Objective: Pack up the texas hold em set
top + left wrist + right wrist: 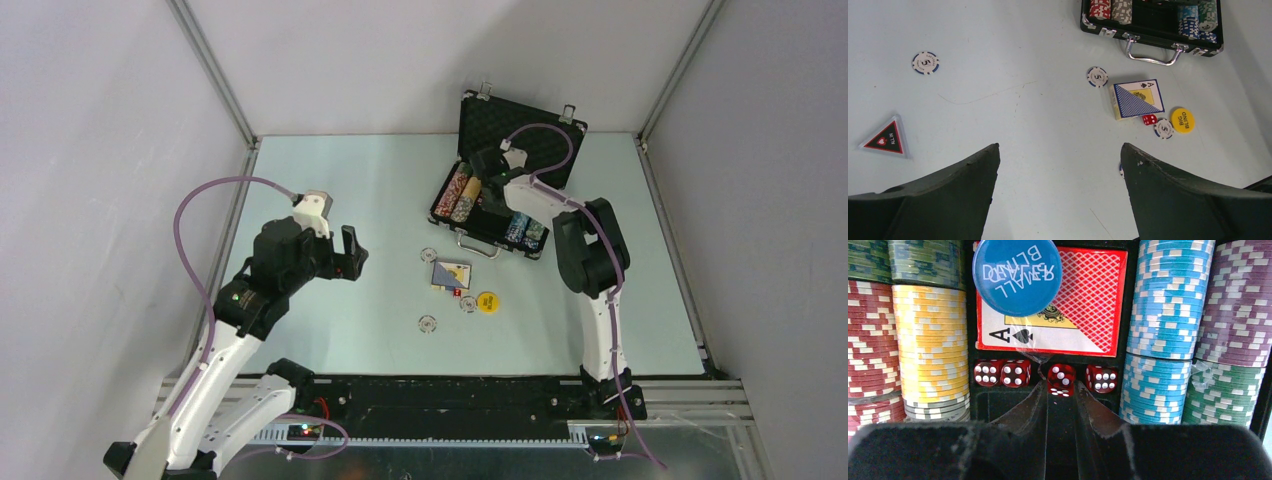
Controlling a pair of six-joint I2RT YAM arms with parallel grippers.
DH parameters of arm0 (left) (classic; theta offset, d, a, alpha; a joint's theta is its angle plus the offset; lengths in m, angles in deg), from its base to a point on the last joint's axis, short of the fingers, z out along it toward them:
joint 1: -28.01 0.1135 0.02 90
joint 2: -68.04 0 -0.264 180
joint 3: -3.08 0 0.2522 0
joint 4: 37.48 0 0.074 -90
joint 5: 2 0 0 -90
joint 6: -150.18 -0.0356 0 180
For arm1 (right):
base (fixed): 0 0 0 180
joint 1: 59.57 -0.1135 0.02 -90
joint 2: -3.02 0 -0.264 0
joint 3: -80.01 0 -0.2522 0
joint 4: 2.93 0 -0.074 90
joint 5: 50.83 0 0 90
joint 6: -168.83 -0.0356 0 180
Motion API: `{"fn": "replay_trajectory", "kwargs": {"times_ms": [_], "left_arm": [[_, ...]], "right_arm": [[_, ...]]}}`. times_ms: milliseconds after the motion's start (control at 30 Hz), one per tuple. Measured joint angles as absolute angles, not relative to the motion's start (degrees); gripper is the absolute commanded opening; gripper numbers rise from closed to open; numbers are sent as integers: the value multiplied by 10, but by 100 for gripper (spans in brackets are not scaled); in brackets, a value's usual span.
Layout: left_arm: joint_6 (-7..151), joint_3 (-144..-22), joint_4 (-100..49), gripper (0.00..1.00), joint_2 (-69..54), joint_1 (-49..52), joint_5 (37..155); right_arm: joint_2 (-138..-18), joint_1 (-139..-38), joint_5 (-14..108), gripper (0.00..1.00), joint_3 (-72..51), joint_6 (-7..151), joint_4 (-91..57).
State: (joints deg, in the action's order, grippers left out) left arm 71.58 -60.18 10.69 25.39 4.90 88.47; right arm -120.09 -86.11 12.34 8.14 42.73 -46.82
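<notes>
Inside the case, the right gripper is pinching a die between its tips, its jaws nearly together. Three more dice are sitting in the same row of the case's middle slot. Just beyond that row a red deck is lying face up, and a blue disc is resting on its far end. Chip stacks are filling the case's slots on both sides of the deck.

Seen from above, the case is standing open with its lid leaning back.

Outside the case, a chip is lying near its handle, and a blue deck is lying flat just past it. A loose die, a second chip and a yellow disc are clustering at the deck's edge farther from the case. A third chip and the triangle are lying well apart from the case.

The left gripper is hovering over the table, well away from the case, its jaws spread wide and holding nothing.
</notes>
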Motion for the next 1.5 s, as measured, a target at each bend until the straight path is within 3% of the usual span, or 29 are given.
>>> {"fn": "replay_trajectory", "kwargs": {"times_ms": [1500], "left_arm": [[716,-602,107,96,253,49,885]], "right_arm": [[-1232,-822,235,24,168,437,-533]]}}
